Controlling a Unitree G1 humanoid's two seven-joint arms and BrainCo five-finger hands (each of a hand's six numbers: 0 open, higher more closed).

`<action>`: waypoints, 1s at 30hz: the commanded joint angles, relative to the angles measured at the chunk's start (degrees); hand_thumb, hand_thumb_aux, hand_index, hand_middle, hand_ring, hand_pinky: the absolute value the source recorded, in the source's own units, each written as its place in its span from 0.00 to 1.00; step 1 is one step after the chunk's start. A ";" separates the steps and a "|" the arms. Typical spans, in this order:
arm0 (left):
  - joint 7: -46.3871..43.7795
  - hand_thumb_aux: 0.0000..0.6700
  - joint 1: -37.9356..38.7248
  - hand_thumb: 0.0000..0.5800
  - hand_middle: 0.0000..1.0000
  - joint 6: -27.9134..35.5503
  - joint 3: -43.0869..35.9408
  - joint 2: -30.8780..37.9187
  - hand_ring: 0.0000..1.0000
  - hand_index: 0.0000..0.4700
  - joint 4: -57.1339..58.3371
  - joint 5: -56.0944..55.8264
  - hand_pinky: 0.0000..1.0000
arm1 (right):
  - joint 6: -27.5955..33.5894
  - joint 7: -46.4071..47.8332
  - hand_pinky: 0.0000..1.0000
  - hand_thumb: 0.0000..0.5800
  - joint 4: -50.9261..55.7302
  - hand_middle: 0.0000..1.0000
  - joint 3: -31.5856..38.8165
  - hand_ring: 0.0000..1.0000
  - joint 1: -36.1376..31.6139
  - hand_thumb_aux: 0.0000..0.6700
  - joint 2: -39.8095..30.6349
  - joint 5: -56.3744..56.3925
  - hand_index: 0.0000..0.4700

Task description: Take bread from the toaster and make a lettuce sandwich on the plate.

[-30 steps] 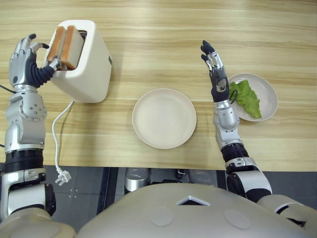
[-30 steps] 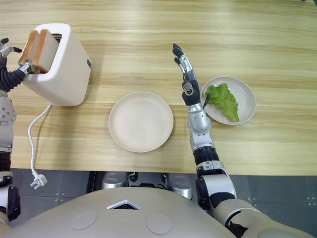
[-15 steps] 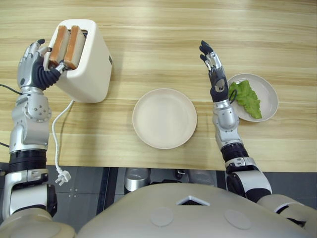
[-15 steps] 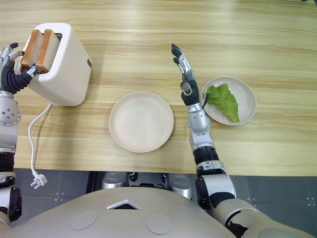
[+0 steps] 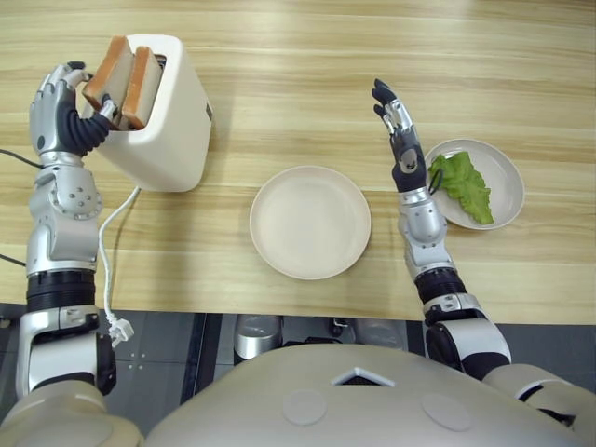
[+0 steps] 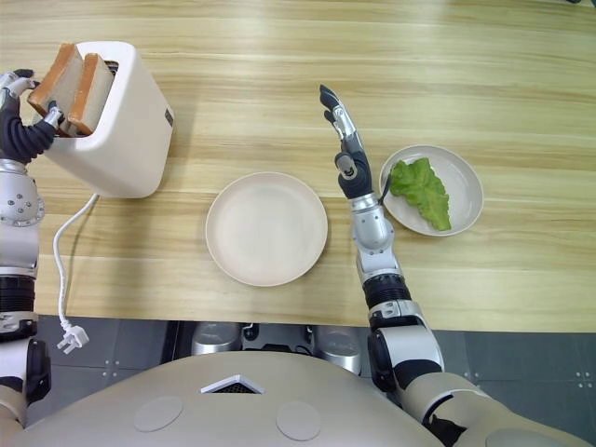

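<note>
The left hand (image 5: pixel 58 112) is curling its fingers around the outer bread slice (image 5: pixel 104 67) and pinching it at the top of the white toaster (image 5: pixel 172 121). That slice is tilting out toward the hand. The other bread slice (image 5: pixel 140 74) is sticking up from the toaster right beside it. The right hand (image 5: pixel 399 130) is staying open and flat, fingers pointing up, holding nothing. It is hanging between the big round plate (image 5: pixel 310 223) and the small plate (image 5: pixel 510 177), where the lettuce leaf (image 5: pixel 463 182) is lying. The toaster's white cord (image 5: pixel 107 251) is trailing off the wooden table (image 5: pixel 326 74).
</note>
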 commanded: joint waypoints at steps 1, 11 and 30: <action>1.91 1.00 -2.55 1.00 1.00 -2.17 3.94 -0.26 1.00 0.98 -8.26 -2.82 1.00 | 0.10 -0.35 0.00 0.00 0.82 0.00 0.13 0.00 -0.49 0.00 -0.02 -0.35 0.00; -8.66 1.00 -5.26 1.00 1.00 -0.22 7.08 -5.30 1.00 0.98 -28.28 -19.96 1.00 | -0.02 -2.63 0.00 0.00 -1.19 0.00 -2.11 0.00 -1.91 0.00 -2.00 -0.44 0.00; -19.51 1.00 17.16 1.00 1.00 10.78 -23.48 -34.69 1.00 0.98 -18.58 -29.10 1.00 | 0.07 -13.85 0.00 0.00 5.91 0.00 -12.96 0.00 -1.24 0.00 -24.73 -8.26 0.00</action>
